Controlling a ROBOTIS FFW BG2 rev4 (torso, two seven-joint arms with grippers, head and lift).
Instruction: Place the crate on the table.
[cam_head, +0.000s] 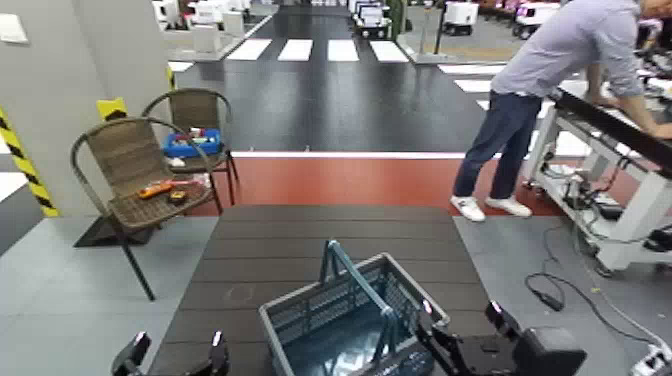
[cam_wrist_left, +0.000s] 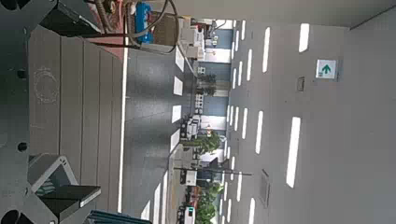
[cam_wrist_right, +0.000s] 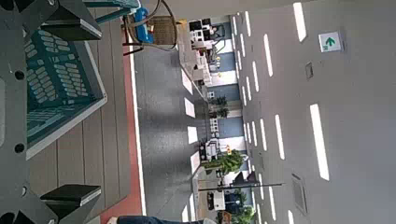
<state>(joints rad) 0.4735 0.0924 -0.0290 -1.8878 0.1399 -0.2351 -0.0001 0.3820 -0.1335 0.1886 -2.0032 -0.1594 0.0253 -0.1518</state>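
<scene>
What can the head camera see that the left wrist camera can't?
Only the head view shows the person standing by the white-framed workbench, and the right gripper at the crate's right side.

Only the left wrist view shows the green arrow sign and the long ceiling lights.

Both show the blue box, part of the crate, the dark table and the left gripper.
</scene>
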